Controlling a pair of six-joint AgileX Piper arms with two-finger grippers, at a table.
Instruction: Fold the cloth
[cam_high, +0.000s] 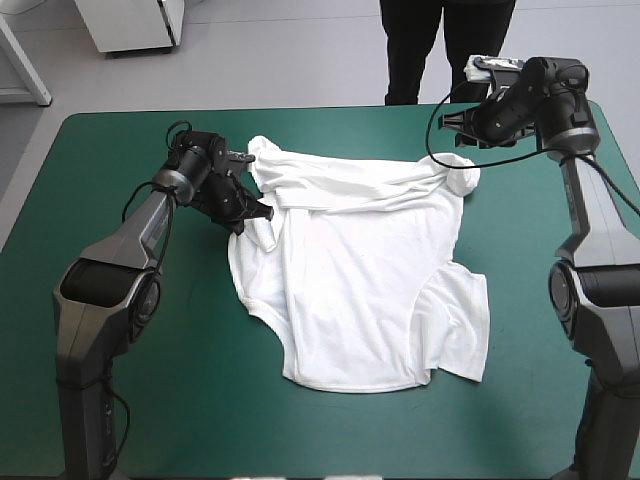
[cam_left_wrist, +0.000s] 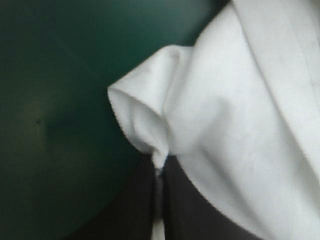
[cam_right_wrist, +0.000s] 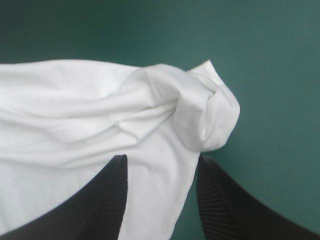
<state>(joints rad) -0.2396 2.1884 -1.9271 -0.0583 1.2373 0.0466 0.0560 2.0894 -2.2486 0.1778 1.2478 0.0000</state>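
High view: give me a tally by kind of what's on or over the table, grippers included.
T-shirt: 1
Grippers: 2 (left gripper shut on the T-shirt, right gripper open)
Total: 3

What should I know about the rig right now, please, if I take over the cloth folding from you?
Left gripper: shut on a pinch of the T-shirt, at its left edge near the far corner.
Right gripper: open, held well above the table near the bunched far right corner, not gripping.
The T-shirt lies spread mid-table on the teal-green cover, its far edge rumpled.
Done: no clean fold yet.
Left: the right-hand grasp and all the folding.
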